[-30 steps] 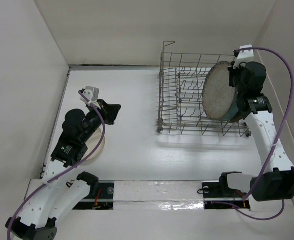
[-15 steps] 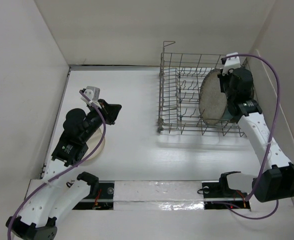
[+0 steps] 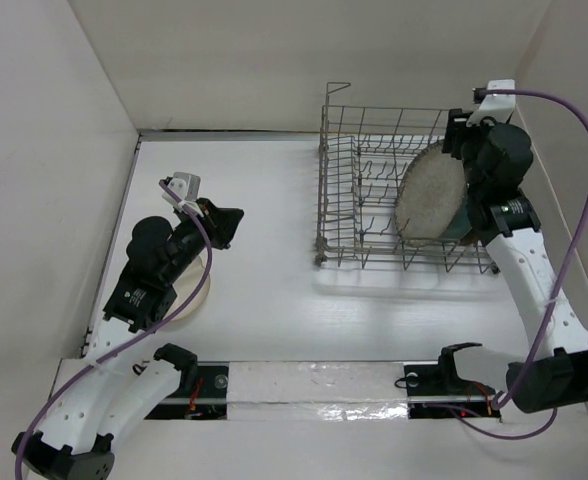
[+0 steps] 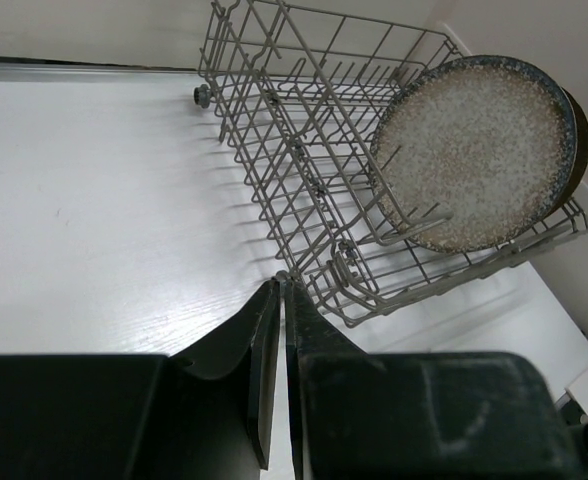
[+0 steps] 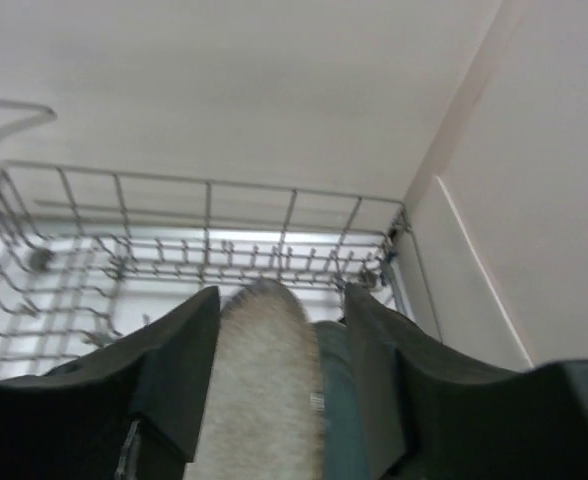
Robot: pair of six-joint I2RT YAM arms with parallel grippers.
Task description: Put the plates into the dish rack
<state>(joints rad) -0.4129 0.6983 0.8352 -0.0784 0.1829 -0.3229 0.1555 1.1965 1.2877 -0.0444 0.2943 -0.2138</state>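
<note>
The wire dish rack stands at the back right. A large speckled plate stands on edge in it, leaning left, with a grey-blue plate just behind it. My right gripper hovers over their top rims, open. In the right wrist view its fingers straddle the speckled plate and the grey-blue plate. My left gripper sits high at the left, shut and empty, its tips nearly touching. A cream plate lies partly hidden under the left arm.
White walls close in the table on the left, back and right; the right wall is close beside the rack. The rack's tall gridded sides and upright tines surround the plates. A taped strip runs along the near edge.
My right gripper has opened and let go of the speckled plate, which now leans in the rack. That gripper has risen. The left arm has stayed still.
</note>
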